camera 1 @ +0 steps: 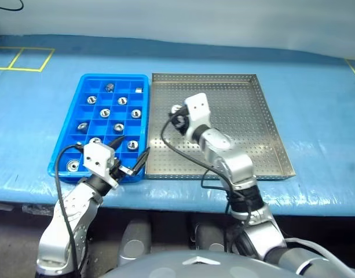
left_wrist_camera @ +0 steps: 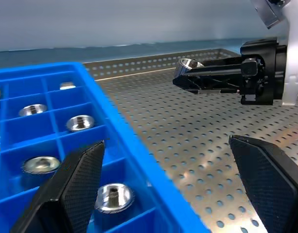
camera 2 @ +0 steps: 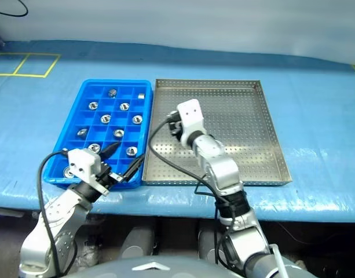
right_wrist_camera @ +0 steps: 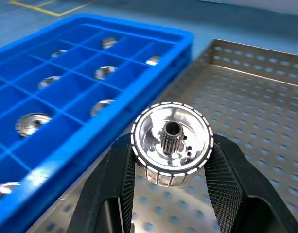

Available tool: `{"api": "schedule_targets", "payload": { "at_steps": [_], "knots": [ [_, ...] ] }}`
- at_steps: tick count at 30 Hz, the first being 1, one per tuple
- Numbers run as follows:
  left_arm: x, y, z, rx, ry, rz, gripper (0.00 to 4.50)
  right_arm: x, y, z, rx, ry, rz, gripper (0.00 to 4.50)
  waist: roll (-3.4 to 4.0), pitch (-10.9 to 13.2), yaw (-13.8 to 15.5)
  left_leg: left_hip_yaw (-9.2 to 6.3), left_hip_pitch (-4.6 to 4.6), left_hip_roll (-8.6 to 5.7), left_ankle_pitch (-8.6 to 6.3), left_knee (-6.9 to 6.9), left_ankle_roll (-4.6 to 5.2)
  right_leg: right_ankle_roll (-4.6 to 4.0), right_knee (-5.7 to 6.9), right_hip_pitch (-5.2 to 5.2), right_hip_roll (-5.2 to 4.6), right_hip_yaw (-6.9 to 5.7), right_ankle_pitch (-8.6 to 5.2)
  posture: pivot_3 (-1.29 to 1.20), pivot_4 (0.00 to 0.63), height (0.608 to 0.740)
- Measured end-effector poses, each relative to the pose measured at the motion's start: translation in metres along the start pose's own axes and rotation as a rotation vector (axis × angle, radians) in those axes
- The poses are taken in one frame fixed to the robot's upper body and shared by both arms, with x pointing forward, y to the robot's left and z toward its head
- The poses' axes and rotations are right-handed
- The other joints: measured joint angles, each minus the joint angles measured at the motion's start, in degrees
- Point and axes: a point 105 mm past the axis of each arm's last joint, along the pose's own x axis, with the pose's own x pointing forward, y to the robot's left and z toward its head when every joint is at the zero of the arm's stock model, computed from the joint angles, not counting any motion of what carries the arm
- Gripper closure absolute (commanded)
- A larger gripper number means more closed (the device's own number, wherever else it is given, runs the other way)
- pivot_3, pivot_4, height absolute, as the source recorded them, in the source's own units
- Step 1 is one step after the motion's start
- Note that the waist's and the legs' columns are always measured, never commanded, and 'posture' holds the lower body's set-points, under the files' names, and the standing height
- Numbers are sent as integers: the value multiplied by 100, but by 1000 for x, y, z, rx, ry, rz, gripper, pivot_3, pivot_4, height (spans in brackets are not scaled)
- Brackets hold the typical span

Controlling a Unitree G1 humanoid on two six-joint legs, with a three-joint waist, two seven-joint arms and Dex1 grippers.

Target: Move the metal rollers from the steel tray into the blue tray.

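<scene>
Rollers: we hold one roller [right_wrist_camera: 171, 144] clamped between the fingers of our right gripper [camera 1: 178, 116], lifted over the steel tray [camera 1: 264, 127], whose floor otherwise looks bare. Beside that gripper lies the blue tray [camera 1: 84, 87], where we count about eleven rollers, each in its own cell. Next, we judge, comes the carry to a free cell. Our left gripper [camera 1: 131, 159] stands wide, holding nothing, at the blue tray's near corner.
</scene>
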Motion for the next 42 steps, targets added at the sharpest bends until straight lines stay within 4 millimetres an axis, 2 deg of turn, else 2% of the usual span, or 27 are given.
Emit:
{"api": "schedule_targets", "payload": {
  "at_steps": [4, 8, 13, 19, 26, 33, 38, 42],
  "knots": [
    [-19, 4, -3, 0, 25, 92, 0, 13, 42, 7, -38, -25, 182, 2806, -1, 1, 279, -6, -2, 0, 0, 0, -1, -32, -2, 0, -1, -9, -21, 527, 150, 740],
    [-33, 4, -2, -2, 35, 150, 0, 15, 75, 6, -66, -32, 322, 2806, -4, 2, 542, -6, -2, 2, 0, 5, -2, -32, -3, 0, -3, -15, -23, 562, 150, 740],
    [-39, 5, -2, -8, 41, 188, 0, 13, 89, -7, -83, 2, 392, 2806, -5, 2, 818, -4, -2, 3, 0, 9, -5, -31, -6, -4, -5, -17, -24, 572, 150, 740],
    [-38, 5, -2, -11, 37, 192, 0, 3, 84, -35, -78, 83, 402, 2806, -6, 2, 1095, -1, -16, 3, -3, 3, -10, -34, -9, -20, -4, -18, -27, 568, 150, 740],
    [-32, 1, 3, -7, 12, 165, 0, -11, 74, -38, -110, 106, 402, 2806, -8, 0, 1339, 2, -17, 4, -9, 3, -19, -33, -19, -48, -5, -19, -29, 525, 150, 740],
    [-25, 0, 10, 18, -11, 122, 0, -16, 65, -35, -109, 110, 370, 507, -11, -3, 1454, 8, -29, 4, -21, 3, -28, -26, -19, -55, -5, -19, -34, 455, 150, 740],
    [-13, -2, 19, 42, -42, 57, 0, -20, 63, -32, -86, 83, 337, 507, -11, -3, 1397, 8, -36, 7, -21, 4, -29, -26, -9, -43, -2, -19, -35, 382, 150, 740],
    [1, 1, 24, 43, -63, 19, 0, -29, 40, -22, -18, 18, 223, 507, -8, -1, 1316, 6, -33, 7, -19, 20, -32, -26, -8, -41, -1, -21, -35, 273, 150, 740]
  ]
}}
